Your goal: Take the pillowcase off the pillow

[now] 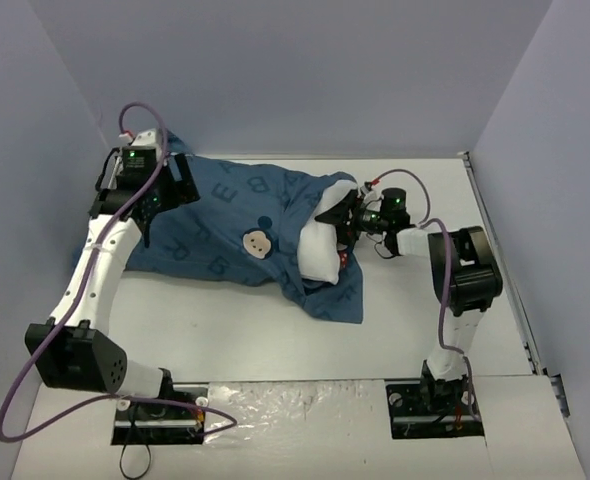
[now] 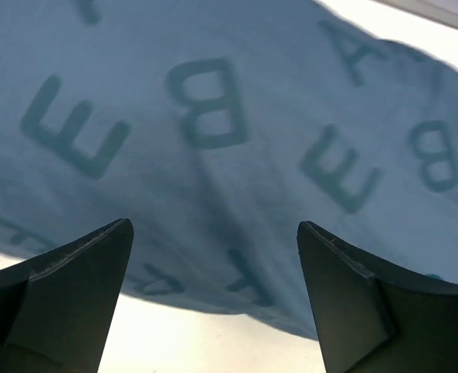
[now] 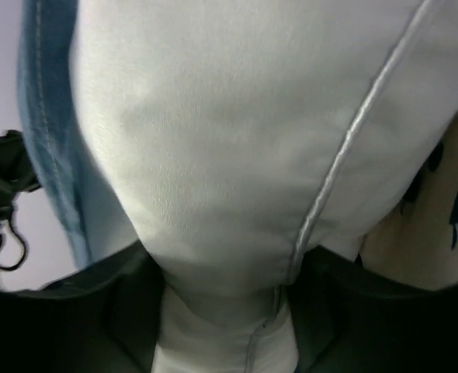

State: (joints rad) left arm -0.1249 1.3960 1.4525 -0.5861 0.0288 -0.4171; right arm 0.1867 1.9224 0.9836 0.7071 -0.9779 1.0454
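Blue pillowcase [image 1: 225, 210] barely off yet. Pinching the bare white end of the pillow [image 1: 320, 252] with right claw [image 3: 225, 311]; holding left claw [image 2: 213, 295] wide, empty.

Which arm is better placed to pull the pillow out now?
Right. The right claw pinches the bare white end of the pillow at the open mouth of the pillowcase. The left claw hangs open over its other end, gripping nothing.

White links, black joints and purple cables [image 1: 15, 385] on left arm [image 1: 100, 260] and right arm [image 1: 450, 335]; left gripper [image 2: 213, 225]: 2 dark fingers [image 2: 66, 295].
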